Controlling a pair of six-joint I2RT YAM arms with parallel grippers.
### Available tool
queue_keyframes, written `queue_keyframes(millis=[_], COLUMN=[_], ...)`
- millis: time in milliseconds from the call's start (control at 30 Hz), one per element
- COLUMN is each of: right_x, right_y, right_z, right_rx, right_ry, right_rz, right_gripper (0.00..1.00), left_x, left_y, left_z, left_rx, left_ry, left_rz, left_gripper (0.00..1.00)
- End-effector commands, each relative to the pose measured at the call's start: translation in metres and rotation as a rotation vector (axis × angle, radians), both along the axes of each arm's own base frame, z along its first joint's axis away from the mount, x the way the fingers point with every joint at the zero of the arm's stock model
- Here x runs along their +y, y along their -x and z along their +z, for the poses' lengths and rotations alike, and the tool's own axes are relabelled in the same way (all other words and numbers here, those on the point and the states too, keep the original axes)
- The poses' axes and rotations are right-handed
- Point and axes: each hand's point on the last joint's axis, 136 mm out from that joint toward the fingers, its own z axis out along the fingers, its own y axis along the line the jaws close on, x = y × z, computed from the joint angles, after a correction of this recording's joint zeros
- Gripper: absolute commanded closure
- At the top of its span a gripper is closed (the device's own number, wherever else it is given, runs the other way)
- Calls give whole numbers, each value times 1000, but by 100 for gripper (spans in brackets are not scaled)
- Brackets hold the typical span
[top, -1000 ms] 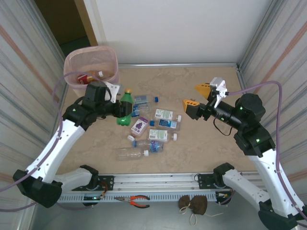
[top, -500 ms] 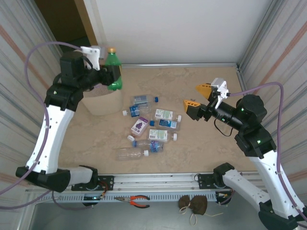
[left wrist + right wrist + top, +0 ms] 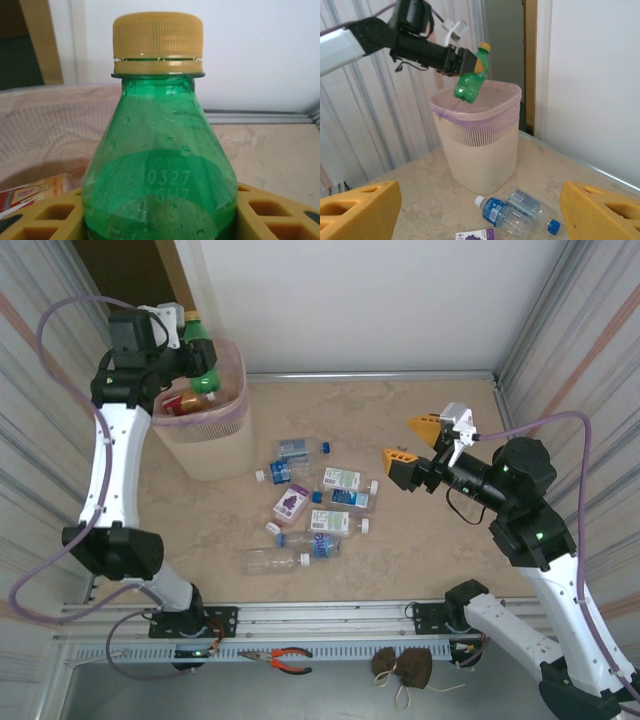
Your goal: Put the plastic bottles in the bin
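- Top external view, far left: a ribbed side panel [image 3: 40, 440] and a dark doorway [image 3: 120, 270] frame the left gripper [image 3: 193, 360], clamped on a yellow-capped green bottle [image 3: 201, 340] held tilted above the bin [image 3: 215, 450].
- The pink-lined bin stands at the far-left corner of the beige marbled table [image 3: 420, 540], with bottles already inside.
- Centre: loose plastic bottles [image 3: 330, 522] lie clustered on the table.
- Right: the right gripper [image 3: 410, 439] hangs above the table, jaws apart and empty, before a white back wall [image 3: 370, 300].
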Motion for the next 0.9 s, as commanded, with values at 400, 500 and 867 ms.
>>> queue_keyframes(millis=[400,500,867], right_x=[-2,-1,0], right_y=[6,4,3], right_z=[9,8,4], right_rx=[-18,-15,-10], right_ry=[-23,-23,-25], right_rz=[-1,0,1], right_gripper=[19,19,19], left_x=[15,16,19], left_y=[1,6,28], left_z=[-127,-150,-193], left_rx=[322,381,534], left_ry=[-58,-63,-92], left_rz=[-15,-6,11], left_gripper=[47,47,41])
